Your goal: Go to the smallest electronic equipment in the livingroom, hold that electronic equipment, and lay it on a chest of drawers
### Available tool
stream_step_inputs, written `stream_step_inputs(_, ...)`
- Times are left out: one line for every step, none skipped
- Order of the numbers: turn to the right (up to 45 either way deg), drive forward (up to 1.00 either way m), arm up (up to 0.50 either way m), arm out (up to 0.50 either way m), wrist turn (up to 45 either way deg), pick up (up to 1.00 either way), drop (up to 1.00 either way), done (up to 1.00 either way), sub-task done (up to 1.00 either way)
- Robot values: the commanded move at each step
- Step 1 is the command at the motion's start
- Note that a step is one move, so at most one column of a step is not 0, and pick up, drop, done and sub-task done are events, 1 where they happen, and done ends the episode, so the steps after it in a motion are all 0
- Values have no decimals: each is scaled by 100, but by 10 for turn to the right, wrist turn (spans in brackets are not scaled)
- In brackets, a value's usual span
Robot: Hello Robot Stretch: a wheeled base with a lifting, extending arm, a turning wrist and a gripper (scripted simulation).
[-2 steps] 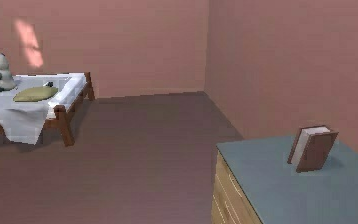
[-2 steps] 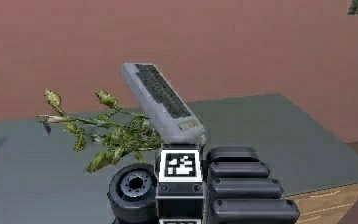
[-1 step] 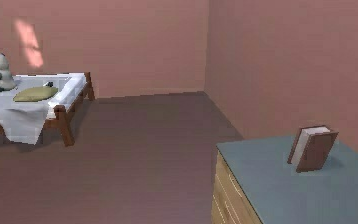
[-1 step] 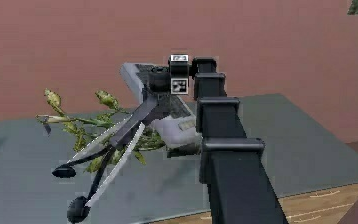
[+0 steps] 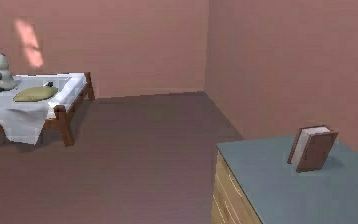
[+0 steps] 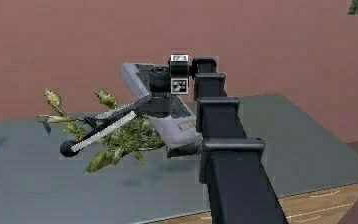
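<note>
One step appears left: the lay-down. In the arm side view the gripper [image 6: 62, 133] reaches out over a grey top, judged to be that of the chest [image 5: 267, 172], so the approach to the drop site looks done. In the forward view a book [image 5: 312, 148] stands upright on the chest and a bed [image 5: 37, 105] lies across the room. A grey slab-like device [image 6: 167, 115], taken to be the task's equipment, sits at the gripper's body, with a leafy plant [image 6: 112, 150] lying on the top at and behind the fingers. Whether the device is held or resting on the top cannot be told, nor can the state of the fingers. The device's long axis runs from the arm side view's upper left down to lower right, toward the arm [image 6: 232, 165]; its flat face is tilted, and which end leads cannot be made out
</note>
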Motion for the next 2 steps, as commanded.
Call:
stream_step_inputs(0,0,0,0,450,0,0,0,0)
stream_step_inputs(0,0,0,0,420,0,0,0,0)
